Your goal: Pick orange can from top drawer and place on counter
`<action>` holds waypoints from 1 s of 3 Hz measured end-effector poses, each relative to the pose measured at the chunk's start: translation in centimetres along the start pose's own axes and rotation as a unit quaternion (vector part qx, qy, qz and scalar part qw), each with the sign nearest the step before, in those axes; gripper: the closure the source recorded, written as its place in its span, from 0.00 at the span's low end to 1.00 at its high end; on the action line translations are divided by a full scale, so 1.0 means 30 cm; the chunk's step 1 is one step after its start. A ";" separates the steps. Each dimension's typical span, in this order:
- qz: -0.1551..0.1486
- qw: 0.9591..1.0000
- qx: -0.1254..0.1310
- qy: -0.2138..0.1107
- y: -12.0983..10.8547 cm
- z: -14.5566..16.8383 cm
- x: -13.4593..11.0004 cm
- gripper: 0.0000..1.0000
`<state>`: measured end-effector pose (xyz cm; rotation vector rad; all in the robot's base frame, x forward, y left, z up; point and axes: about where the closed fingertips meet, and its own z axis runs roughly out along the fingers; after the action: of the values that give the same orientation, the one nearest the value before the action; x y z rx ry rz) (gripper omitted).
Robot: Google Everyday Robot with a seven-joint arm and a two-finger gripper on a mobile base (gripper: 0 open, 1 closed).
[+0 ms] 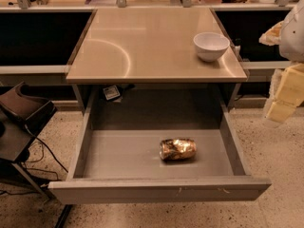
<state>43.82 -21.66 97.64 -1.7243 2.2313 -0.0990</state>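
Pale yellow hand (281,101) at the far right edge of view, just off the right side of the desk (142,46), above the speckled floor (280,156). Spread or pressed together: spread.

Left of the hand and lower: top drawer (156,190), pulled open beneath the desk. Orange can (177,149) on its side on the drawer's grey floor, right of middle, clear of every wall, well apart from the hand.

Left of the hand and higher: white bowl (211,45), upright on the desk near its front right corner.
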 end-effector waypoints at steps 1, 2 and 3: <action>0.000 1.000 0.000 0.000 0.000 0.001 0.000 0.00; -0.008 1.000 -0.007 -0.008 -0.015 0.034 -0.012 0.00; -0.035 0.999 -0.029 -0.026 -0.055 0.179 -0.048 0.00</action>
<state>47.24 -19.99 93.25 -1.8130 2.1574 -0.0057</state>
